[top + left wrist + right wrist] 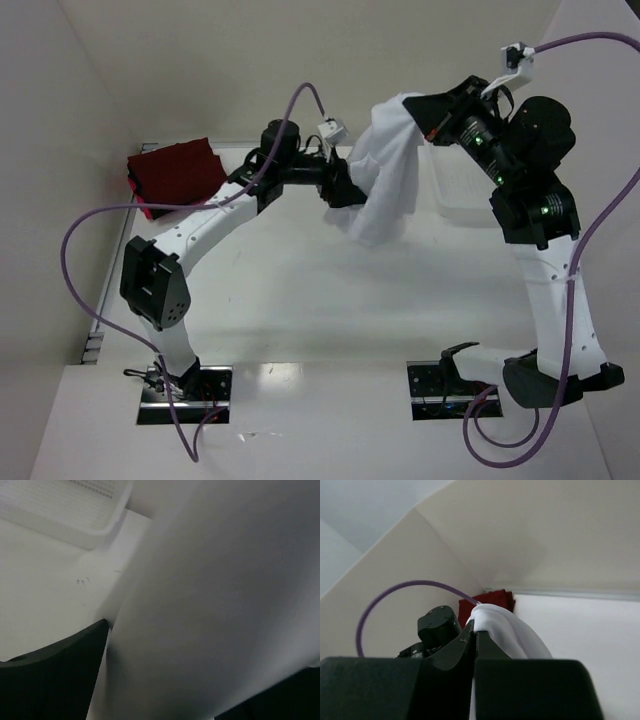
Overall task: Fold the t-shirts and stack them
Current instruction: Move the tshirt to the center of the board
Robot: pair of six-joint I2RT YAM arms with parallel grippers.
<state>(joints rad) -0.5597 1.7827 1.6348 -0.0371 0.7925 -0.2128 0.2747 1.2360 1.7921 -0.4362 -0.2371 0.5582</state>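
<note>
A white t-shirt hangs in the air over the back of the table, bunched at its top. My right gripper is shut on that top edge; in the right wrist view the cloth spills over the closed fingertips. My left gripper is at the hanging cloth's left side, lower down. In the left wrist view the white cloth fills the gap between the wide-apart fingers. Folded dark red t-shirts lie at the back left, also seen in the right wrist view.
A white mesh basket stands on the table at the back right, under the right arm; its corner shows in the left wrist view. Purple cables loop from both arms. Walls close in the table at the back and left.
</note>
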